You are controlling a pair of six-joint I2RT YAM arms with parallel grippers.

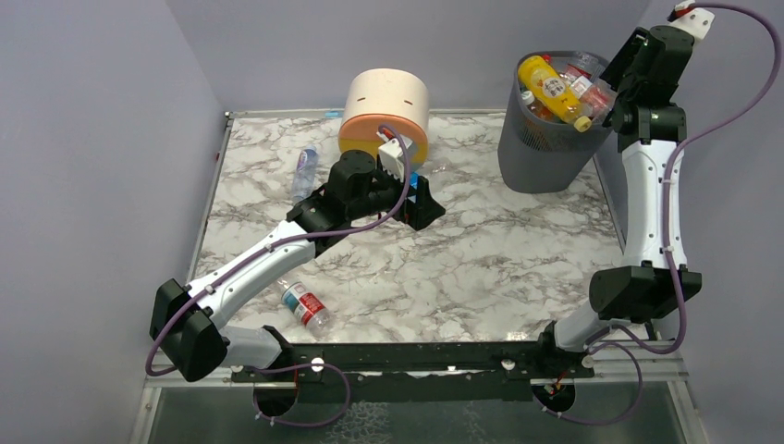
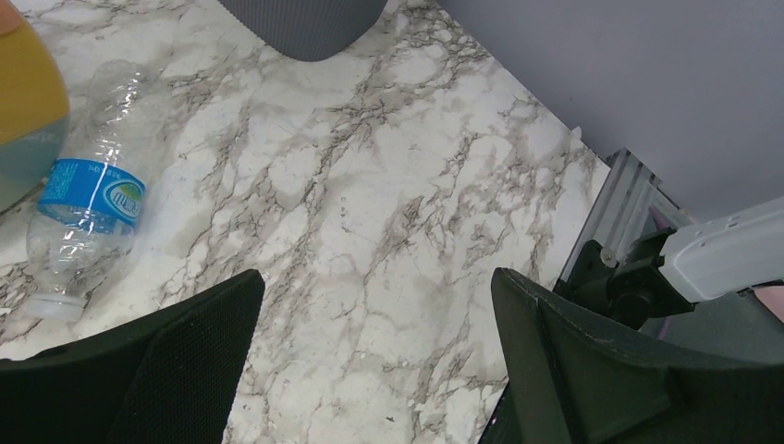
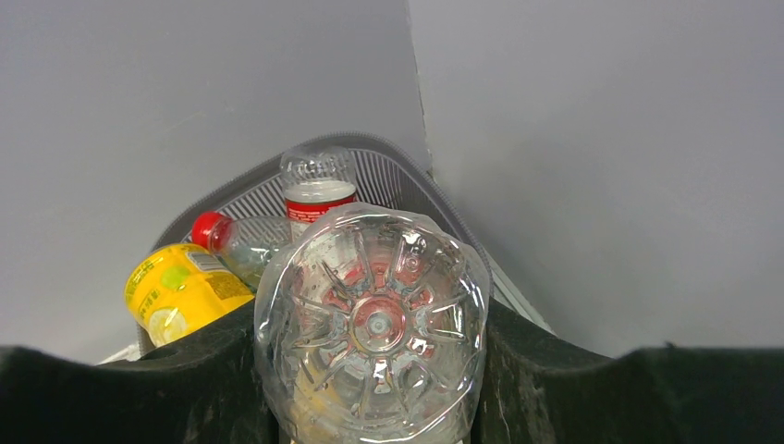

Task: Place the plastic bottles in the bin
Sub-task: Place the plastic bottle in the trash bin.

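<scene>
Grey-veined marble covers the counter (image 1: 481, 268). The dark mesh bin (image 1: 541, 153) stands at its far right corner, heaped to the rim. A yellow bottle (image 1: 547, 85) lies across the top of the pile. Behind it, against the far mesh wall, are a red-capped bottle (image 3: 222, 236) and a red-banded bottle (image 3: 318, 196).

The right jaws hang at the bin's right rim, clamped on a clear bottle (image 3: 374, 319). Its ribbed base faces the wrist camera, and both black fingers press against its sides.

The left jaws are out over the middle of the counter, just on the near side of the round cream-and-orange drawer unit (image 1: 384, 106). They are spread wide with nothing between them. A blue-labelled bottle (image 2: 88, 190) lies on its side beside that unit, near one finger. From above, I think the arm hides most of it.

Two more lie loose on the marble. A far-left bottle (image 1: 305, 171) rests left of the drawer unit, and a red-labelled bottle (image 1: 305, 305) lies near the front left, just beside the left arm (image 1: 268, 254).
</scene>
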